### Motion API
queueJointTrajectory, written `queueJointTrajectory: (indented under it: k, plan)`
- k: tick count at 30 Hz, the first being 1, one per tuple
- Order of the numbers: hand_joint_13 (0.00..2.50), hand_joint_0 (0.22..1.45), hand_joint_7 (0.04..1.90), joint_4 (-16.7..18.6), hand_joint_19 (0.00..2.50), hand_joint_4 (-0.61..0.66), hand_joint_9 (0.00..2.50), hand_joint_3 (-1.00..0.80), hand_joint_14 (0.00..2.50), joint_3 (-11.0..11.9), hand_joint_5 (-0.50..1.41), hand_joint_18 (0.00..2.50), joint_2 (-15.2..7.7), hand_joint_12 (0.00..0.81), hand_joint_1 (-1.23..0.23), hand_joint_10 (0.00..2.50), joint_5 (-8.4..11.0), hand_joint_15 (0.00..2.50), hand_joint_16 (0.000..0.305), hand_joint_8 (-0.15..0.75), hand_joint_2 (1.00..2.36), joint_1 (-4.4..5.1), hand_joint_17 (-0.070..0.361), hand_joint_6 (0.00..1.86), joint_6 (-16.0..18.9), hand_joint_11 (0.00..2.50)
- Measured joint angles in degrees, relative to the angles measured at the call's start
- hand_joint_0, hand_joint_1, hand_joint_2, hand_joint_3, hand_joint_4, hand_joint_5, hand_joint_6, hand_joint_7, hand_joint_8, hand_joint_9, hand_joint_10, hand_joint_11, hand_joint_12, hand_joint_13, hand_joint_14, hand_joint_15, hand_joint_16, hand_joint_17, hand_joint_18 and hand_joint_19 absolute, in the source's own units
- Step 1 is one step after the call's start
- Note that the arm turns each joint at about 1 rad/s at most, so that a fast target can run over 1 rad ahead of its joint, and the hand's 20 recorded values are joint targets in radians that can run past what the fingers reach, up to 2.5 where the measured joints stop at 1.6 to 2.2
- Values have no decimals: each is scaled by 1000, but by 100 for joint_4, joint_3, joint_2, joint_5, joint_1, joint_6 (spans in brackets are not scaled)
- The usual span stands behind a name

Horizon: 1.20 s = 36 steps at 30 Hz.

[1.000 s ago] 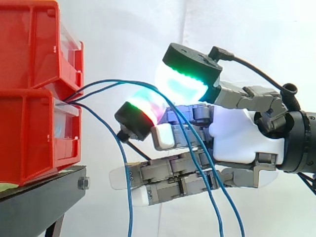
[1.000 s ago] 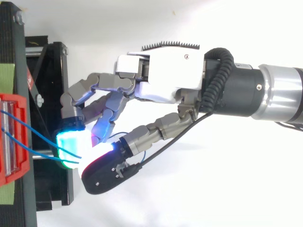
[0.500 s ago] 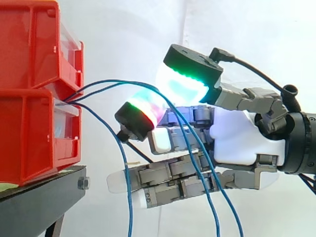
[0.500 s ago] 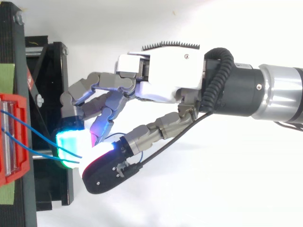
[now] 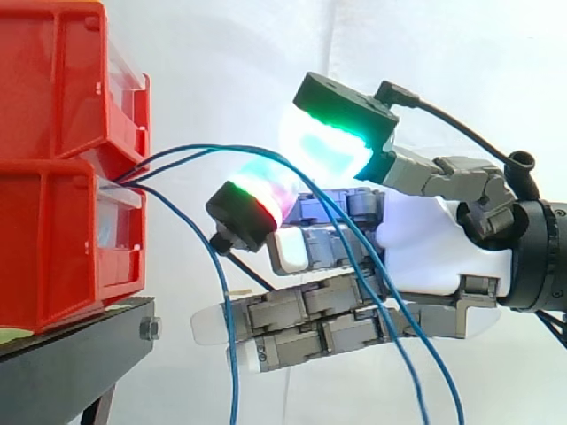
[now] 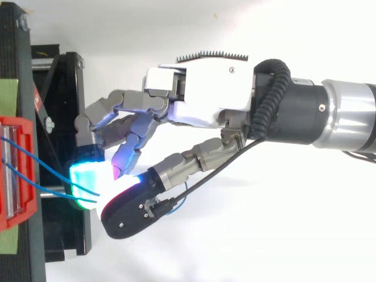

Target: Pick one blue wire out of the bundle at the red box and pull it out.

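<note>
Stacked red boxes (image 5: 62,177) stand at the left on a black stand. Three blue wires (image 5: 177,155) come out of the gap between the boxes. Two of them arch right, pass between the glowing thumb pad (image 5: 328,146) and a curled finger's pad (image 5: 261,190), then drop in front of the palm. The third wire (image 5: 229,336) hangs straight down, free of the hand. My hand (image 5: 438,248) reaches in from the right, thumb and that finger pinched on the wires, its lower fingers straight. From above, the wires (image 6: 47,170) run from the red box (image 6: 14,170) into the pinch of the hand (image 6: 205,94).
The black stand (image 5: 71,341) carries the boxes, with a bolt at its front edge. A white curtain hangs behind. In the top view the stand's frame (image 6: 64,117) lies under the fingertips.
The wires' hanging part below the palm has swung to the right. The thumb has shifted slightly. Seen from above, the blue loop by the thumb has moved right and down.
</note>
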Motion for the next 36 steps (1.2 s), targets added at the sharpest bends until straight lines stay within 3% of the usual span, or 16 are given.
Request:
queueJointTrajectory:
  k: [21, 30, 36]
  plan:
    - [513, 531, 1151, 0, 315, 118, 1084, -435, 12, -3, -84, 253, -2, 374, -716, 21, -8, 316, 57, 240, 1003, 5, 128, 793, -8, 558]
    - [541, 574, 1100, -1, 297, 75, 1085, -255, 12, -3, -88, 306, -2, 389, -796, 20, -8, 311, 60, 246, 1011, 1, 135, 811, -7, 541]
    - [544, 578, 1153, -1, 279, 66, 1075, -181, 9, -4, -54, 344, -3, 404, -790, 14, -8, 260, 66, 236, 1007, 1, 148, 713, -7, 407]
